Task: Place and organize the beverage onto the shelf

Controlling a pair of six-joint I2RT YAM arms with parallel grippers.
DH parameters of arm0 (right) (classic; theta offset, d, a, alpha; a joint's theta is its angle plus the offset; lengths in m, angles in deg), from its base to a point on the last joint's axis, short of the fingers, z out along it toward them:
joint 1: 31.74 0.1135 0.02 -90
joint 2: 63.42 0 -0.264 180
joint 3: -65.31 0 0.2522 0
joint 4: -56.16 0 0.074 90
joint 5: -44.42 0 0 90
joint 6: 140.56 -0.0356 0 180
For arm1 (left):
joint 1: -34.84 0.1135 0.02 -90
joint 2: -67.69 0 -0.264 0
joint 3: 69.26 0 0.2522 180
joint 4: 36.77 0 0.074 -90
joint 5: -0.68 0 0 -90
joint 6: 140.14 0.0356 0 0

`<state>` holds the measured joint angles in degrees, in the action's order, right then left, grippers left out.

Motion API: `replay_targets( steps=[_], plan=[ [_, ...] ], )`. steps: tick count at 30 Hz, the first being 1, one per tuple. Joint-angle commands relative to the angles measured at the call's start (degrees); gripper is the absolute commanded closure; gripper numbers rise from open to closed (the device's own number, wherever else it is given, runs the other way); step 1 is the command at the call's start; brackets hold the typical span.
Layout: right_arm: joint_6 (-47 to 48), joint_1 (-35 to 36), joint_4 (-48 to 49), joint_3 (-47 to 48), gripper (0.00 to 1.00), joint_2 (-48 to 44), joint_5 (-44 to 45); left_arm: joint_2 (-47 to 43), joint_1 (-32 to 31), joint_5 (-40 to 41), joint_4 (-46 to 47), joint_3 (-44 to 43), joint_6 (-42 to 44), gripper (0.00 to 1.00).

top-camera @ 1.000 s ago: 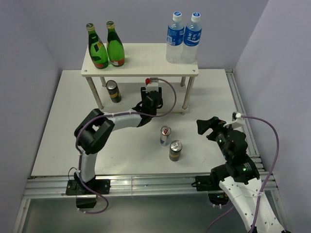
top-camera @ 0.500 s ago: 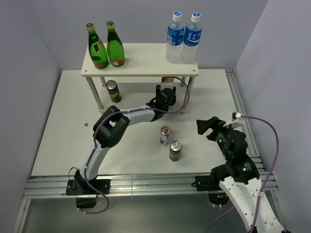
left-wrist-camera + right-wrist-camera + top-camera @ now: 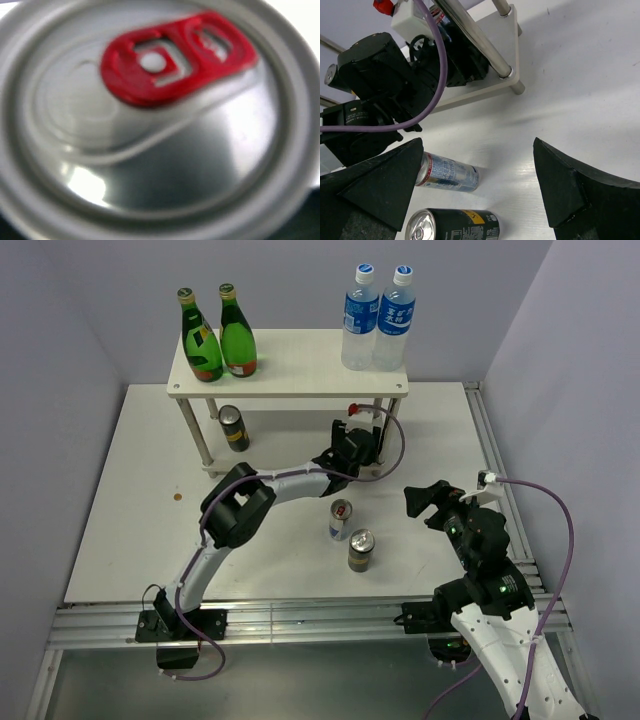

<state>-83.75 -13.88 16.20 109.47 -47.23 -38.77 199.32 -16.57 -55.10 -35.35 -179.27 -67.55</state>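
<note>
On the shelf (image 3: 290, 362), two green bottles (image 3: 202, 340) stand at the left of the top board. A dark can (image 3: 234, 427) stands below it on the left. My left gripper (image 3: 358, 443) reaches under the shelf's right end. A silver can top with a red tab (image 3: 150, 130) fills the left wrist view and hides the jaws. Another silver can (image 3: 340, 519) and a dark can (image 3: 360, 550) stand on the table (image 3: 130, 500), also seen as the silver can (image 3: 450, 172) and dark can (image 3: 452, 225). My right gripper (image 3: 477, 185) hangs open and holds nothing.
Two tall water bottles with blue labels (image 3: 378, 320) stand at the right of the top board. The shelf's thin legs (image 3: 383, 440) flank the left gripper. Grey walls enclose the table on three sides. A metal rail (image 3: 500, 480) runs along the right edge.
My left arm has swung right under the shelf, from its middle to its right end. The right arm and the two cans on the table have not moved.
</note>
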Motion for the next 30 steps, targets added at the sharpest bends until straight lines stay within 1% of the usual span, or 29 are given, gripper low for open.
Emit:
replay_targets(
  steps=[1,7,11,14,21,26,30],
  plan=[
    [0.1,0.4,2.2,-0.6,0.02,-0.5,0.1,-2.3,0.0,-0.2,3.1,-0.7,1.0,0.01],
    [0.1,0.4,2.0,-0.6,0.02,-0.7,0.1,-3.2,-0.5,0.8,2.8,-1.0,2.2,0.01],
    [0.1,0.4,2.1,-0.7,0.02,-0.7,0.1,-6.0,-1.3,2.3,4.2,1.9,3.9,0.01],
    [0.2,0.4,2.1,-0.8,0.02,-0.7,0.3,-8.6,-2.0,3.0,3.9,3.3,3.8,0.01],
    [-0.1,0.4,2.1,-0.8,0.02,-1.1,0.3,-15.3,-3.6,5.6,3.5,9.9,3.8,0.01],
    [-0.1,0.4,2.0,-0.7,0.02,-1.2,0.2,-20.9,-4.5,7.0,1.7,12.5,4.3,0.01],
    [0.0,0.5,1.9,-0.7,0.02,-1.2,0.3,-24.1,-5.5,9.3,-3.8,11.8,3.5,0.01]
  ],
)
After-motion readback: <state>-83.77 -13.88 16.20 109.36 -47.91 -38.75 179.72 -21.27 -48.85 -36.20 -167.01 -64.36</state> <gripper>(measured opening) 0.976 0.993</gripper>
